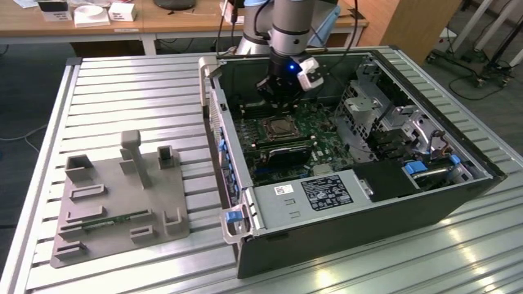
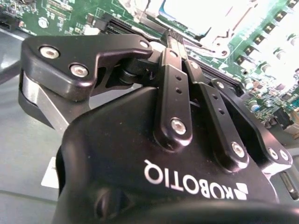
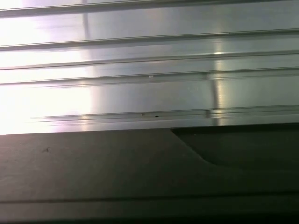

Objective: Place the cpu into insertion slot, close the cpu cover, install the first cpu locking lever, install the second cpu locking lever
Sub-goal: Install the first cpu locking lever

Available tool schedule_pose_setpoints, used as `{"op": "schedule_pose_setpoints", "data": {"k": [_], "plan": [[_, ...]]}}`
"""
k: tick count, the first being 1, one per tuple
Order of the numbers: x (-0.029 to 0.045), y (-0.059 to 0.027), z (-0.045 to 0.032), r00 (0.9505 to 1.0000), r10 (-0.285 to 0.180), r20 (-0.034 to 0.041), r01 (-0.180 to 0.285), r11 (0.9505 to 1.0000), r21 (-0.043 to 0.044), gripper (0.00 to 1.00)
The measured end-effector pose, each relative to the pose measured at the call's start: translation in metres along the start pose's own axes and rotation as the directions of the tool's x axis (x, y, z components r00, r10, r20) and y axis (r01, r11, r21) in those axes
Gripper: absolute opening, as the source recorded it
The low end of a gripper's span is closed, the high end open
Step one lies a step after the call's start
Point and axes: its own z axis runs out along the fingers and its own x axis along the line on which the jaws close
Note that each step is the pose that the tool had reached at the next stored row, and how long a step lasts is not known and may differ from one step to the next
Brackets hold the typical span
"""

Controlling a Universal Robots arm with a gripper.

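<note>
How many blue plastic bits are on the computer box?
3. One blue tab on the computer case corner nearest the grey fixture plate; a second blue tab and third blue tab inside, at the exterior view's right. Others may be hidden.

Pincer (image 1: pixel 282 110) by cpu (image 1: pixel 282 127), inside case (image 1: pixel 327 239)

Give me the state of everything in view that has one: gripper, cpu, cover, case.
gripper: shut, tips down at the socket's edge.
cpu: lying flat in the socket.
cpu cover: looks down around the cpu; whether it is latched cannot be told.
computer case: on its side, open.
</note>
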Motion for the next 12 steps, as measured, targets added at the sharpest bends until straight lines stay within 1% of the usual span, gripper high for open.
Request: {"op": "schedule_pose_setpoints", "data": {"k": [12], "plan": [[-0.0078, 0.0008, 0.0006, 1.0, 0.0, 0.0, 0.0, 1.0, 0.0, 0.1]]}}
